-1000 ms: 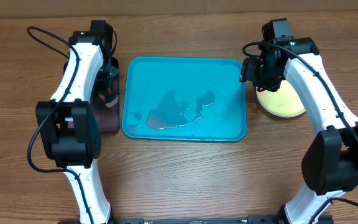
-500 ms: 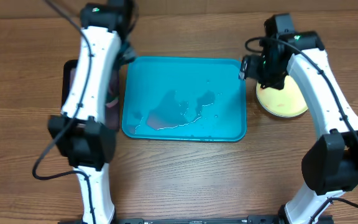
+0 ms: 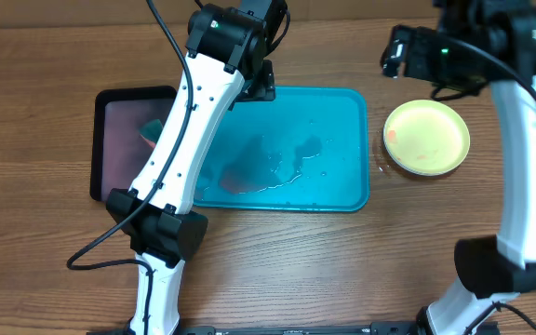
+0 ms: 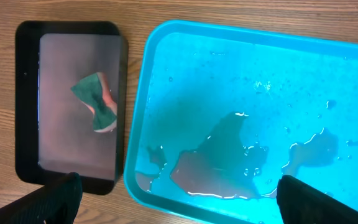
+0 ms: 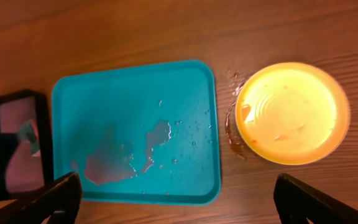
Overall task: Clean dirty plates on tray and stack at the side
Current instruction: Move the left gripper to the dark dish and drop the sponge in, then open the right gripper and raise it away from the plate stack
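Just lifted high and released, left tool (image 4: 179, 202) and right tool (image 5: 178, 199) empty, leaving smeared yellow-green plate (image 3: 426, 138), perhaps atop hidden others, on worktop (image 3: 277, 251) right of wet turquoise tray (image 3: 335, 116), bare of plates, task seemingly near finished.

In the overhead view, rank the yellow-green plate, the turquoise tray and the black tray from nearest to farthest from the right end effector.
From the right end effector:
1. Yellow-green plate, on the table's right side, beside the tray.
2. Turquoise tray, in the centre.
3. Black tray, far left.
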Action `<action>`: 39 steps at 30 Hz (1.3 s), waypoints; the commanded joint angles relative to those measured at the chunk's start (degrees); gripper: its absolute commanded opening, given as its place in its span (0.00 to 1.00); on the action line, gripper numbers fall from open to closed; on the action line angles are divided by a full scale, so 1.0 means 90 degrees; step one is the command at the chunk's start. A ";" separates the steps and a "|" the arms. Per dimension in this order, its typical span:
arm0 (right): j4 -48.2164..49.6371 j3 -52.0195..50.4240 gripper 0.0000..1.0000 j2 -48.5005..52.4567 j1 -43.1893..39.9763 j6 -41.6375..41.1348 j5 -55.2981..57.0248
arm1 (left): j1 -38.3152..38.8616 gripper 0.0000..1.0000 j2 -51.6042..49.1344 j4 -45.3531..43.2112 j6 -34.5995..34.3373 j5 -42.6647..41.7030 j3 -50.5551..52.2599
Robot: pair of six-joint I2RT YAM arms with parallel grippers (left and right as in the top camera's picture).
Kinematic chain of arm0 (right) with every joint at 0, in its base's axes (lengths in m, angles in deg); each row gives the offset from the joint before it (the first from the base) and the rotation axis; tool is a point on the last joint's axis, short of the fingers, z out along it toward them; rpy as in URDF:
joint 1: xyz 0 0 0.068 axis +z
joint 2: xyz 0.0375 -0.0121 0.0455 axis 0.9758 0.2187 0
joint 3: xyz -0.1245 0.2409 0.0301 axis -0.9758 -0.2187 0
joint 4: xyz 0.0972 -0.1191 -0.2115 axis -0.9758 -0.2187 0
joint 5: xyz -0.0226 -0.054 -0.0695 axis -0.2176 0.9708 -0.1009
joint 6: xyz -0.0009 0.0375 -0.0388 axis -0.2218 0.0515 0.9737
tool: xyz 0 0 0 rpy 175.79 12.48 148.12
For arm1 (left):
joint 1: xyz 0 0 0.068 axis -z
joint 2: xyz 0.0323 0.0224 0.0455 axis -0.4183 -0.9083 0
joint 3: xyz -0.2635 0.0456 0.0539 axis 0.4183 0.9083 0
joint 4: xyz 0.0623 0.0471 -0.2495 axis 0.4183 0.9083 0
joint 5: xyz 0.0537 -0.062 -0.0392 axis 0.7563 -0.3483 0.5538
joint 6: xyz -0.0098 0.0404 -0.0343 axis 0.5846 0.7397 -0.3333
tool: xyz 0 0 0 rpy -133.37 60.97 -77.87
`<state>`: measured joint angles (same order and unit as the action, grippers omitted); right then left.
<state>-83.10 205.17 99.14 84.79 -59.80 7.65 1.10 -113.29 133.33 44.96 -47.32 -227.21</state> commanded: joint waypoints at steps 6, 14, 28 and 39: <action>-0.0051 0.0386 1.00 -0.1071 -0.0002 0.0112 0.0170 | 0.0005 1.00 0.0041 -0.0010 0.0143 0.0063 0.0002; -0.0051 0.0386 1.00 -0.1537 -0.0002 0.0109 -0.0277 | 0.0005 1.00 0.0041 -0.0010 0.0143 0.0063 0.0002; -0.0036 0.0379 1.00 -0.1474 -0.0002 0.0114 -0.0143 | 0.0005 1.00 0.0041 -0.0010 0.0143 0.0063 0.0002; 0.0491 0.0372 1.00 -0.1525 -0.0005 0.0670 0.0464 | 0.0005 1.00 0.0041 -0.0010 0.0143 0.0063 0.0002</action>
<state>-80.06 207.44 85.99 84.81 -56.76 10.32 1.12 -113.29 133.30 44.96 -47.29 -227.18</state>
